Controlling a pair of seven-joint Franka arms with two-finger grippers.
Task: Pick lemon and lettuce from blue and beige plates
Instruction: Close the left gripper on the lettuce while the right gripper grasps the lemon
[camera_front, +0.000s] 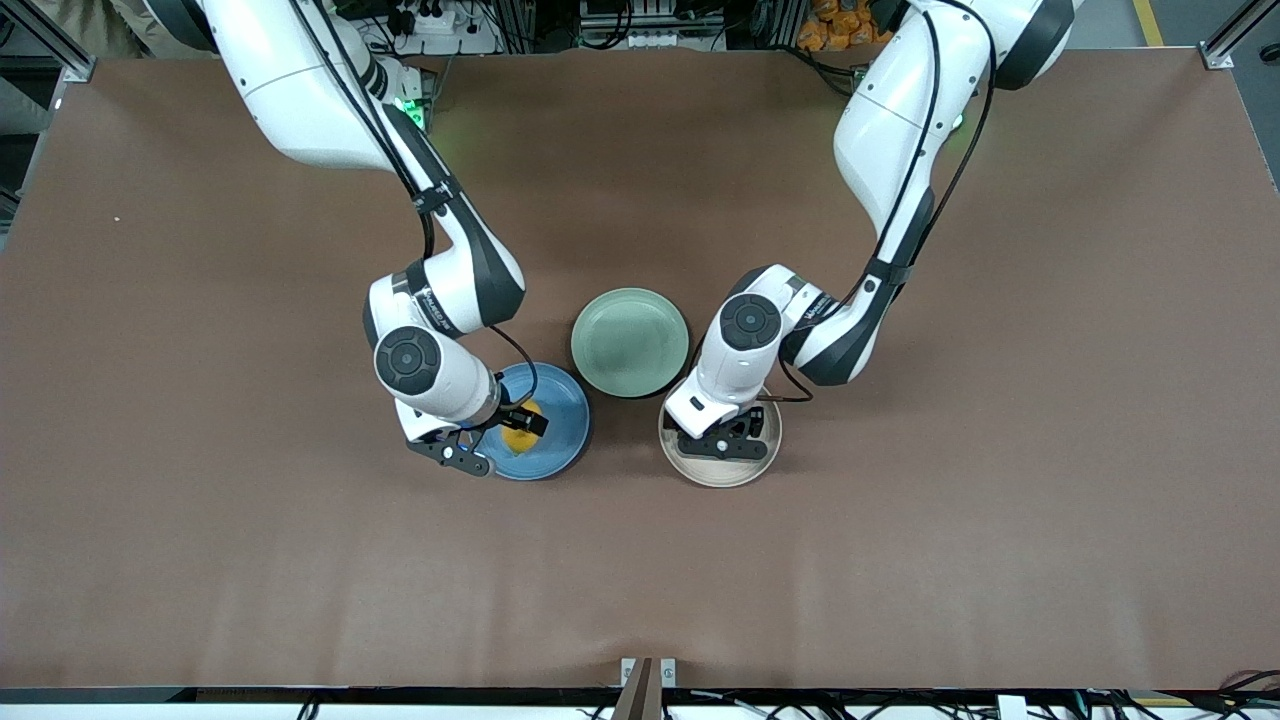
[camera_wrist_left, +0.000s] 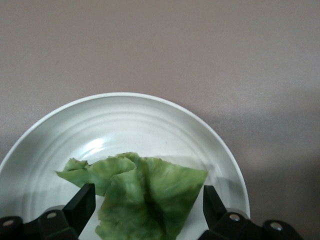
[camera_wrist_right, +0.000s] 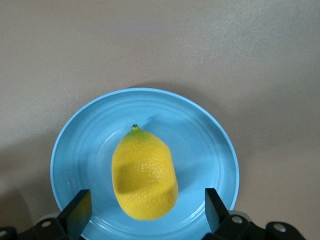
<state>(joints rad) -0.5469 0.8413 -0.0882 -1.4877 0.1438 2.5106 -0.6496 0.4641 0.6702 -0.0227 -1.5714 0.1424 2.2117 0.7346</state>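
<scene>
The yellow lemon (camera_wrist_right: 145, 175) lies on the blue plate (camera_wrist_right: 80, 150), its pointed tip away from my right gripper (camera_wrist_right: 146, 210). That gripper hangs low over the plate, open, with a finger on each side of the fruit and a gap to both. In the front view the lemon (camera_front: 522, 435) shows under the right gripper (camera_front: 490, 440). The wrinkled green lettuce (camera_wrist_left: 145, 200) lies on the beige plate (camera_wrist_left: 125, 102). My left gripper (camera_wrist_left: 148, 205) is open astride the leaf. In the front view the left gripper (camera_front: 722, 440) hides the lettuce on the beige plate (camera_front: 765, 462).
A mint-green plate (camera_front: 630, 342) holding nothing sits between the two arms, farther from the front camera than the blue plate (camera_front: 560, 400) and the beige one. Brown table surface (camera_front: 1000, 450) spreads around the plates.
</scene>
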